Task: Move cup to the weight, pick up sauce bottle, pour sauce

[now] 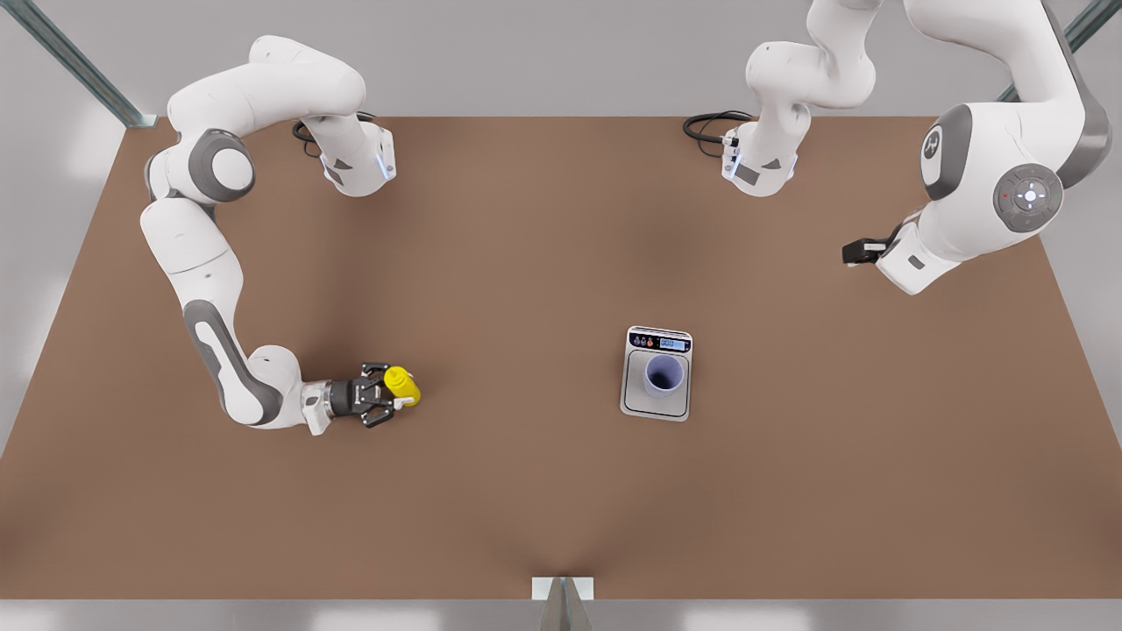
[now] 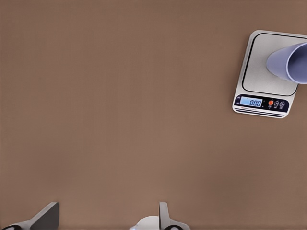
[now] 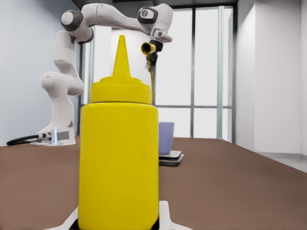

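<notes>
The lavender cup [image 1: 663, 375] stands upright on the silver-grey scale [image 1: 656, 405], right of the table's middle in the front view. Both also show in the left wrist view, the cup [image 2: 290, 62] on the scale [image 2: 261, 72], whose display reads zero. The yellow sauce bottle [image 1: 403, 386] stands upright at the front view's left. My right gripper [image 1: 386, 394] lies low and level there, open, with one finger on each side of the bottle [image 3: 119, 158]. My left gripper [image 1: 863, 251] waits raised at the front view's right, open and empty [image 2: 105, 220]. No sauce droplets show.
The brown table [image 1: 526, 508] carries only the scale, the cup and the bottle. The two arm bases [image 1: 355, 162] [image 1: 758, 166] stand at the far edge. Past the bottle, the right wrist view shows the cup [image 3: 167, 136] and the left arm [image 3: 67, 72].
</notes>
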Controlling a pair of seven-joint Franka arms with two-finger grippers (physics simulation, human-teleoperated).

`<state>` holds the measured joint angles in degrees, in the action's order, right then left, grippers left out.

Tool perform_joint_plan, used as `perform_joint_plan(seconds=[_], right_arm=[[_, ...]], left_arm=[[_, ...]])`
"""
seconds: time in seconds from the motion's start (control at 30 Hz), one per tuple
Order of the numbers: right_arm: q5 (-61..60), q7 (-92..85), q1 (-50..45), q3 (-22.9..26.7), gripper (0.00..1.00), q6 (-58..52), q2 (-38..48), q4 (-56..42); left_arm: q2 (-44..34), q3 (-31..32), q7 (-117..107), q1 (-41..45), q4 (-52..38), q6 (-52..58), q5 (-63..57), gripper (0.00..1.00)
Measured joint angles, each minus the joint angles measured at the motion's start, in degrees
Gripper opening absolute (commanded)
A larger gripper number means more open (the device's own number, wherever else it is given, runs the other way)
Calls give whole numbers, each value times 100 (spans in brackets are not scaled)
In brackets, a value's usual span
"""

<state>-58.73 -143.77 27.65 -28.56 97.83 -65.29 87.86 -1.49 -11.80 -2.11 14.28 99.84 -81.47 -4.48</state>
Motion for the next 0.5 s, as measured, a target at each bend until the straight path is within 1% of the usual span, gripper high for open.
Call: perform_joint_plan(seconds=[0.03,0.07,0.1,0.13,0.17,0.23,0.5], right_arm=[[7,2,-4,0,72,-3,0,0],[17,3,0,8,81,-8,8,7],[28,5,4,9,86,-13,8,7],[40,16,4,9,90,-18,8,6],[52,11,12,9,92,-23,3,5],[71,30,13,9,99,-31,4,4],[81,51,4,9,100,-27,7,3]], left_arm=[[0,0,0,2,0,0,0,100],[0,0,0,5,0,0,0,100],[0,0,0,8,0,0,0,100],[0,0,0,12,0,5,0,100],[0,0,0,16,0,9,0,100],[0,0,0,21,0,8,0,100],[0,0,0,10,0,9,0,100]])
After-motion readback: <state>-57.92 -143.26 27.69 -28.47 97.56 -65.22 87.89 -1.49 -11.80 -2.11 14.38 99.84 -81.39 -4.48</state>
